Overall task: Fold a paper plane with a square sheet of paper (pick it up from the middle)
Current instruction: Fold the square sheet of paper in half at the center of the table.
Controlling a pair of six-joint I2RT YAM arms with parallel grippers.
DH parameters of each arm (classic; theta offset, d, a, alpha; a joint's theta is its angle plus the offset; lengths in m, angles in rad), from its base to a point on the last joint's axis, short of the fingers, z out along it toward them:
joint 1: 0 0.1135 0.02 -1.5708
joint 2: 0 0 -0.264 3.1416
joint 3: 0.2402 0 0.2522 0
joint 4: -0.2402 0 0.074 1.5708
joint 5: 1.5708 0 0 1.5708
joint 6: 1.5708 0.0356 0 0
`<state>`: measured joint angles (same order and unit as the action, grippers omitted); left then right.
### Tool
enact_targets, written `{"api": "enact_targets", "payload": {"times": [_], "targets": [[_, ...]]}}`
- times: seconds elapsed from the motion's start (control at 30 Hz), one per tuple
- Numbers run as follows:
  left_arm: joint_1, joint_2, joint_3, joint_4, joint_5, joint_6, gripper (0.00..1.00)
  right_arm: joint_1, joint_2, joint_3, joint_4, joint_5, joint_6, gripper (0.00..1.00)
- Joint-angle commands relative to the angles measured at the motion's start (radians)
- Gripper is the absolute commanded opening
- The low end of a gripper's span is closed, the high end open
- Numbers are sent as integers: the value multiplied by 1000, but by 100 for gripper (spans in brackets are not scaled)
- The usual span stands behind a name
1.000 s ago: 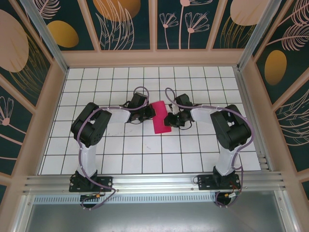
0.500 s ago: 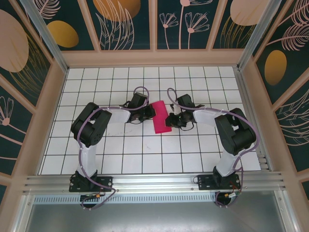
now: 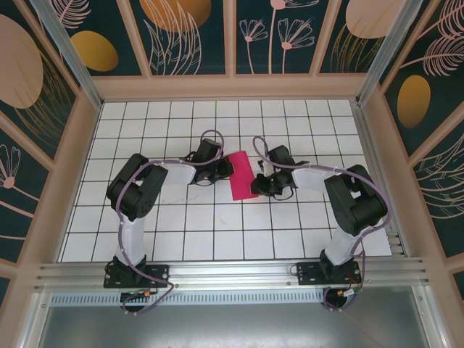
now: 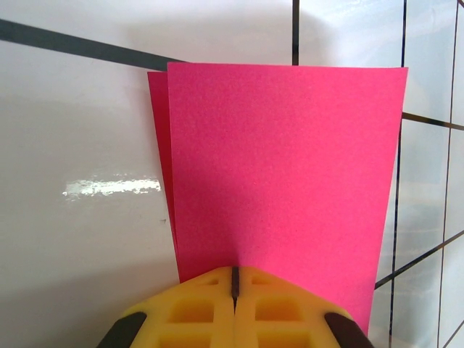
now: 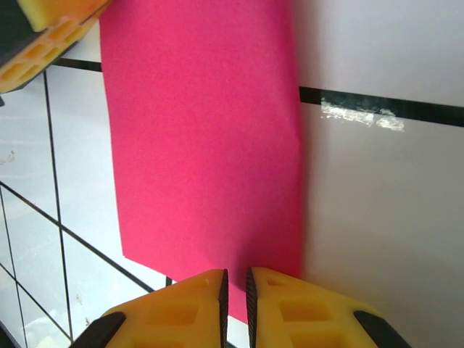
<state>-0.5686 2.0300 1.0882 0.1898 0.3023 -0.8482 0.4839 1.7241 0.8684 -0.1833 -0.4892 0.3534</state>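
Observation:
The square sheet of paper [image 3: 241, 174] lies on the tiled table, folded in half into a magenta-pink strip between the two grippers. In the left wrist view the paper [image 4: 283, 167] shows two layers, the lower one peeking out along its left edge. My left gripper [image 3: 226, 168] [image 4: 234, 272] is shut, its yellow tips resting on the paper's near edge. My right gripper [image 3: 256, 185] [image 5: 235, 279] hovers over the opposite edge of the paper [image 5: 203, 145], jaws a narrow slit apart with nothing between them. The left fingers [image 5: 43, 36] show at the paper's far corner.
The white grid-tiled table [image 3: 217, 225] is ringed by a wooden frame with patterned panels [image 3: 232, 87]. Both arms reach inward from their bases [image 3: 134, 272] [image 3: 330, 272] at the near edge. Black grout lines [image 5: 377, 101] cross the glossy tiles.
My right gripper has drawn back slightly toward the near side, still at the paper's edge. The left gripper and the paper stay put.

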Motion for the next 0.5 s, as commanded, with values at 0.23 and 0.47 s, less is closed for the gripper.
{"api": "enact_targets", "payload": {"times": [0.23, 0.47], "targets": [[-3, 131, -57, -144, -108, 28, 5, -2, 20, -91, -2, -3, 16, 17], [-3, 128, -55, -147, -101, 29, 5, -7, -84, -31, 57, -17, 27, 17]]}}
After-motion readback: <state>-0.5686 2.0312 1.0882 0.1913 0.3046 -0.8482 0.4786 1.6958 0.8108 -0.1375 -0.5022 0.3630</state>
